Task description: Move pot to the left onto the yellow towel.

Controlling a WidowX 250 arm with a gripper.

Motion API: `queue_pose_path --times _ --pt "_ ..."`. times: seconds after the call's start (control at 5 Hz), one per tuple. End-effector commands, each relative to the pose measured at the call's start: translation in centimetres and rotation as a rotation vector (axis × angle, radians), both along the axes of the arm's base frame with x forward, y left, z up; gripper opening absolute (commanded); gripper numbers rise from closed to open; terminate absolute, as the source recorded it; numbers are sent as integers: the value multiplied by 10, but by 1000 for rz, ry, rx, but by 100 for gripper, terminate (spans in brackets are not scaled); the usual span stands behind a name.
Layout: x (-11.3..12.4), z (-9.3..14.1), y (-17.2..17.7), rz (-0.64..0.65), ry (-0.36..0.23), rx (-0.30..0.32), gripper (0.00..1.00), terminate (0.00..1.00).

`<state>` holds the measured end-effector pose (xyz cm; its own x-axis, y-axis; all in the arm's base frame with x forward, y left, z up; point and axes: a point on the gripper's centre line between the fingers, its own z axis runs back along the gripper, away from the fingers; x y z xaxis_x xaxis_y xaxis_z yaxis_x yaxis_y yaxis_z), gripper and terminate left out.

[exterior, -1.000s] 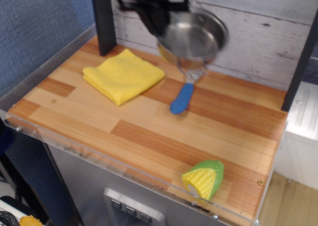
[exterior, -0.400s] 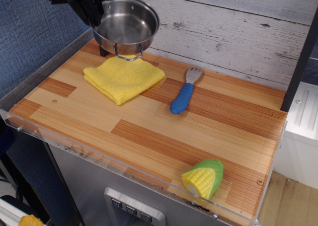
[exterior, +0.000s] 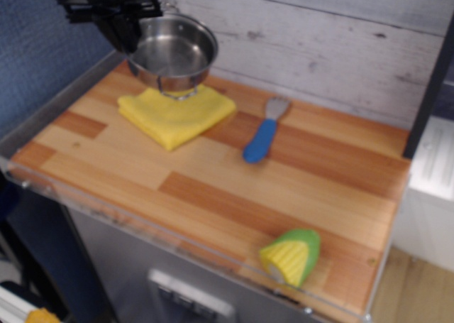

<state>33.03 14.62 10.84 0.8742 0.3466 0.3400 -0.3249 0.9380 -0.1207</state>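
The shiny steel pot [exterior: 172, 54] hangs in the air at the back left, tilted a little, just above the far part of the yellow towel [exterior: 175, 114]. My black gripper [exterior: 126, 32] is shut on the pot's left rim and holds it up. One wire loop handle [exterior: 178, 93] hangs at the pot's near side over the towel. The towel lies folded on the wooden table top [exterior: 213, 188], partly hidden by the pot.
A fork with a blue handle [exterior: 263, 134] lies right of the towel. A toy corn [exterior: 290, 257] sits at the front right edge. A white plank wall [exterior: 319, 39] runs along the back, a blue wall [exterior: 35, 46] stands left, and a clear lip edges the table.
The pot has moved left from above the fork to above the towel, then dropped slightly lower toward it. The gripper has kept hold of it.
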Motion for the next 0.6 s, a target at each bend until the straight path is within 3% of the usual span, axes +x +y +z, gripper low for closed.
queue_pose_path --times 0.0,0.4 --pt "2 -8 13 33 19 22 0 0" --pt "3 -30 22 -11 40 44 0 0"
